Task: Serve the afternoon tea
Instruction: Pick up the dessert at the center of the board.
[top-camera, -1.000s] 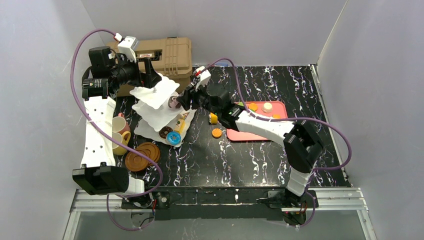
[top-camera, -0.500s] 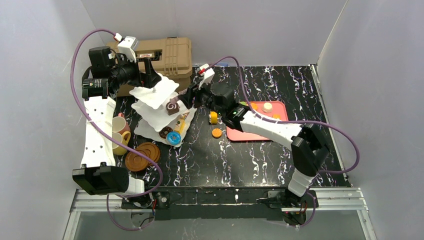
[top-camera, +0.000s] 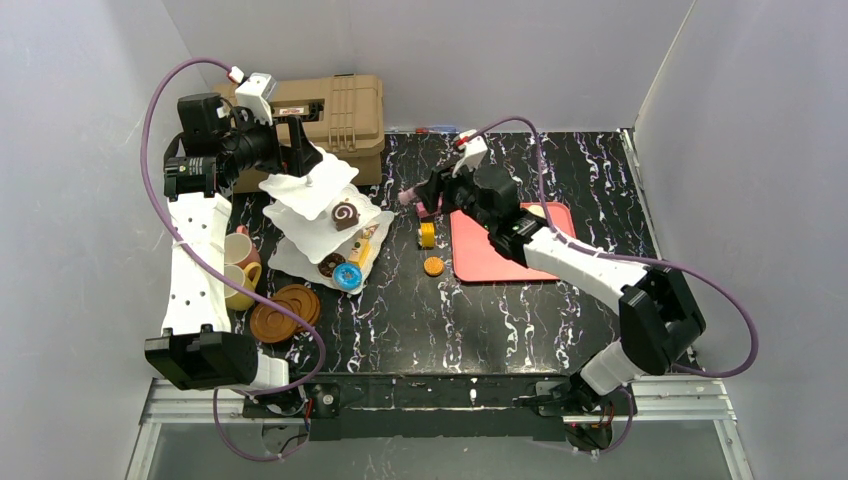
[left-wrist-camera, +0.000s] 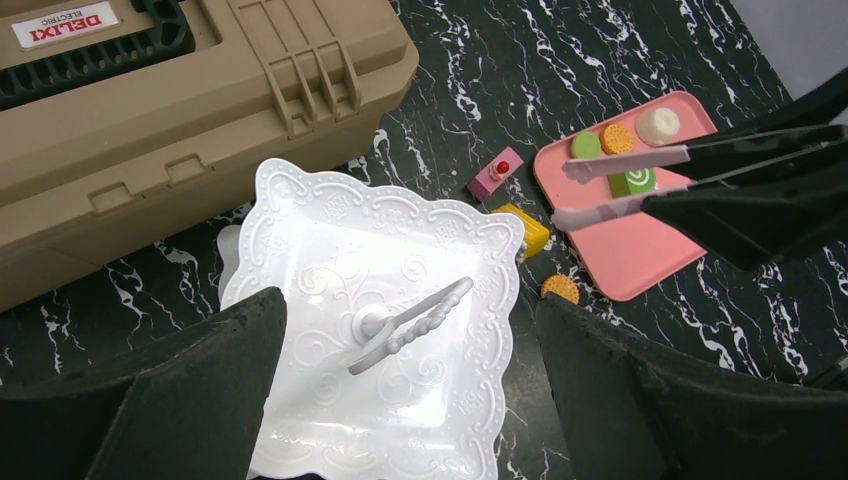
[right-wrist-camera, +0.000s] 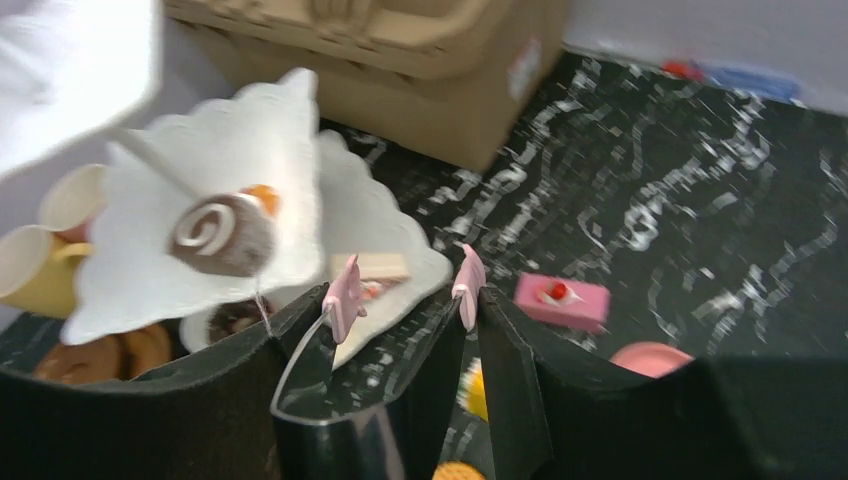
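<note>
Your right gripper (right-wrist-camera: 405, 290) stands partly open, with nothing between its pink-tipped fingers (right-wrist-camera: 345, 288). In the top view it sits just above the middle of the frame, right beside a pink cake slice (top-camera: 428, 207) lying on the black marbled table (top-camera: 520, 320). It does not touch the slice.

Your left gripper (left-wrist-camera: 407, 298) is spread wide and holds nothing. Its dark fingers (left-wrist-camera: 200, 390) sit either side of the top plate of the white stand (top-camera: 310, 190), with the wire loop (left-wrist-camera: 410, 320) between them.

The stand is at left of centre in the top view, just in front of the tan case (top-camera: 335, 112). It has three square plates with scalloped, embossed rims.
- **Top plate:** it is bare.
- **Middle plate:** it carries a brown swirl roll (top-camera: 345, 215).
- **Bottom plate:** it carries a brown doughnut (top-camera: 330, 265), a blue doughnut (top-camera: 348, 278) and a yellow slice (top-camera: 362, 246).

A pink cup (top-camera: 240, 247) and a yellow cup (top-camera: 240, 282) stand left of the stand, with brown saucers (top-camera: 285, 310) stacked just below them. A yellow pastry (top-camera: 427, 235) and an orange biscuit (top-camera: 433, 266) lie on the table between the stand and the pink tray (top-camera: 495, 262).

The right arm runs from its base at lower right, diagonally up and left across the tray, hiding most of what lies there. The left arm climbs the left edge of the frame and bends right at the wrist over the stand.
</note>
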